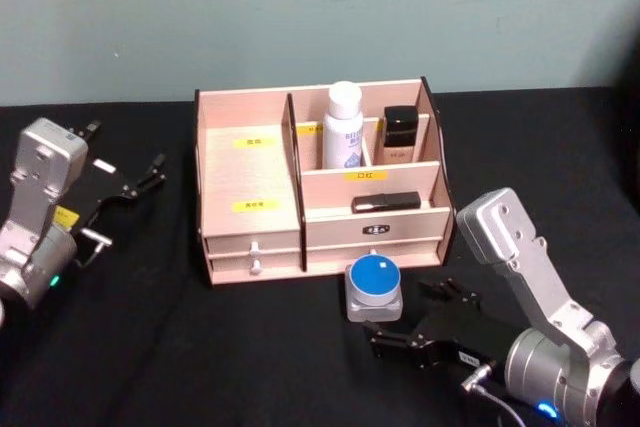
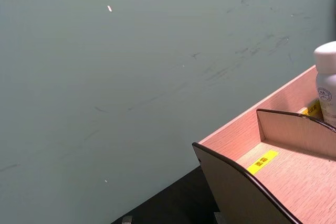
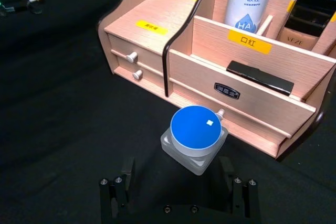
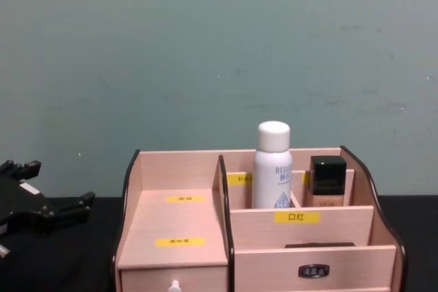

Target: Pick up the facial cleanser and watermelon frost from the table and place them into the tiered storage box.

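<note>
Blue-lidded square jar [image 1: 374, 285] on the black desk [image 1: 150, 347], lower centre, just before the drawers of the tiered storage box [image 1: 225, 177].
Clear body, glossy round lid. The right tool [image 1: 398, 311] has its black fingers spread either side of the jar's near corner, not touching. The light-wood box, dark curved edges, holds a white RELLET bottle [image 1: 344, 127] and a black-capped bottle [image 1: 400, 135]. The left tool [image 4: 58, 186] is open at far left.
</note>
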